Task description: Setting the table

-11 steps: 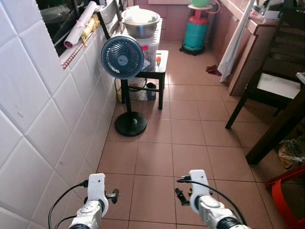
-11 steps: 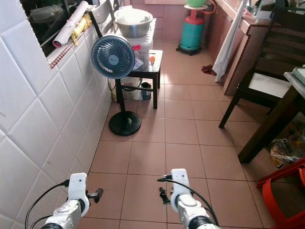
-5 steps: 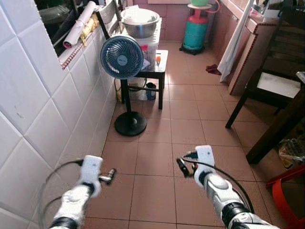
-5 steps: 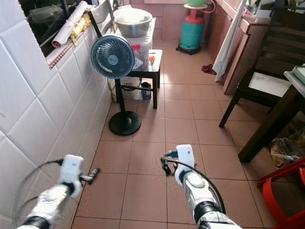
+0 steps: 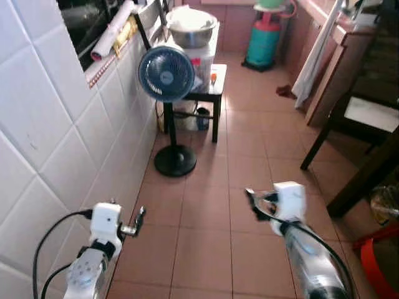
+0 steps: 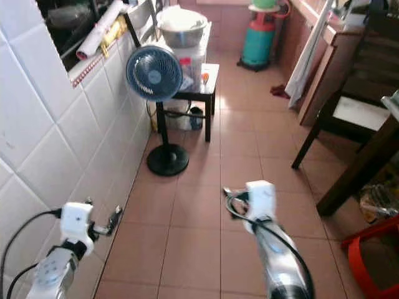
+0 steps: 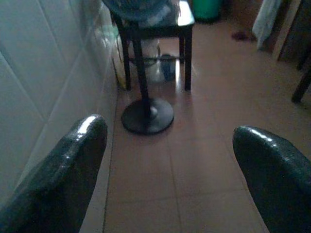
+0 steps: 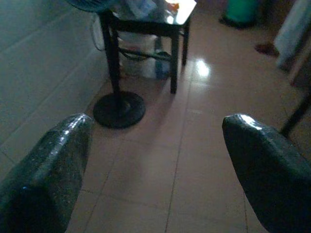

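A dark wooden table (image 6: 357,172) stands at the right edge, with a dark chair (image 5: 365,114) drawn up behind it. Both my arms reach forward over the tiled floor. The left arm (image 5: 100,233) is close to the white tiled wall, the right arm (image 5: 293,215) is over the middle of the floor. In the left wrist view my left gripper (image 7: 170,170) is open, its black fingers (image 7: 63,170) wide apart with nothing between them. My right gripper (image 8: 155,170) is open and empty too, and its fingers (image 8: 46,165) frame the fan's base.
A blue standing fan (image 5: 166,73) stands by the tiled wall (image 5: 50,143). Behind it is a black stool (image 5: 215,87) with a metal bowl (image 5: 192,26) on boxes. A green gas cylinder (image 5: 264,38) stands far back, a red stool (image 5: 377,249) near right. Open floor (image 5: 243,168) lies ahead.
Both arms have lifted from the bottom edge and now reach further forward over the floor. The whole view has shifted a little, so the camera has moved.
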Controlling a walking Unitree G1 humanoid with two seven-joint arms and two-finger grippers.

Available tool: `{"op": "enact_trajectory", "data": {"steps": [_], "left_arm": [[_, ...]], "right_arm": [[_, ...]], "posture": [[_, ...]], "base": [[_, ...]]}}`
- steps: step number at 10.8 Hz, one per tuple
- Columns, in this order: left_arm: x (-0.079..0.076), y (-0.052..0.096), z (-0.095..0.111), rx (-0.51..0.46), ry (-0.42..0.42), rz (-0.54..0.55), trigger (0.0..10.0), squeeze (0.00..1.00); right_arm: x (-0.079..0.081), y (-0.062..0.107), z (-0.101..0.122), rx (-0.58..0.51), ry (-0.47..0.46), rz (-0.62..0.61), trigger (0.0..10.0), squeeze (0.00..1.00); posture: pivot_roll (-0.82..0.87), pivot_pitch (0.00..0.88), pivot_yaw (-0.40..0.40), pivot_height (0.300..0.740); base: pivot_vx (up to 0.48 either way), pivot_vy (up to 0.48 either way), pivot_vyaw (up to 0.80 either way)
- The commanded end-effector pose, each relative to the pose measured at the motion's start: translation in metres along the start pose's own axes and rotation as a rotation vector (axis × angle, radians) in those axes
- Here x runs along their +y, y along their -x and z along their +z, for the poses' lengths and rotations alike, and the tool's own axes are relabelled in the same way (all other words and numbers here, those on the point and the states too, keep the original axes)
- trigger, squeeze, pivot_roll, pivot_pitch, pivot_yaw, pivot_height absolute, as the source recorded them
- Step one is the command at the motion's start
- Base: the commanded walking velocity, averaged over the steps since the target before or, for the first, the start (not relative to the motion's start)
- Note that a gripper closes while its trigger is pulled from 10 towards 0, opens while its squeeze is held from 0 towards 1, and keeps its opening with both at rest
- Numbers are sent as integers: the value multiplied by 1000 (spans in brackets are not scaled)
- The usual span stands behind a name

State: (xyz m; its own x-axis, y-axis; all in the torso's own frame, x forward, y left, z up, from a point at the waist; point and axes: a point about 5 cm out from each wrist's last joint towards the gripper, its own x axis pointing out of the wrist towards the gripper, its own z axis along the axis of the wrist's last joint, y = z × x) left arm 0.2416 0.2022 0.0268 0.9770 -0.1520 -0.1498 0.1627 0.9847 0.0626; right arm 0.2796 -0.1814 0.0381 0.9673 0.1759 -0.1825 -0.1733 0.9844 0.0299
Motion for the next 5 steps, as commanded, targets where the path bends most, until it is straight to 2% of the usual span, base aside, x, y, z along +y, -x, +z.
{"op": "enact_trajectory", "data": {"steps": [1, 3, 5], "left_arm": [[-1, 5, 1, -1, 31, 32, 10000, 0], [-11, 16, 12, -24, 22, 35, 10000, 0], [-25, 22, 19, -44, -8, -19, 10000, 0]], "right_arm": [[-1, 9, -2, 8, -40, -10, 10000, 0], [12, 28, -4, 12, -32, 43, 10000, 0], [16, 40, 2, -7, -19, 73, 10000, 0]], "posture": [[-51, 59, 22, 740], [-67, 101, 45, 740], [-95, 130, 62, 740]], "base": [[0, 0, 0], [0, 0, 0], [0, 0, 0]]}}
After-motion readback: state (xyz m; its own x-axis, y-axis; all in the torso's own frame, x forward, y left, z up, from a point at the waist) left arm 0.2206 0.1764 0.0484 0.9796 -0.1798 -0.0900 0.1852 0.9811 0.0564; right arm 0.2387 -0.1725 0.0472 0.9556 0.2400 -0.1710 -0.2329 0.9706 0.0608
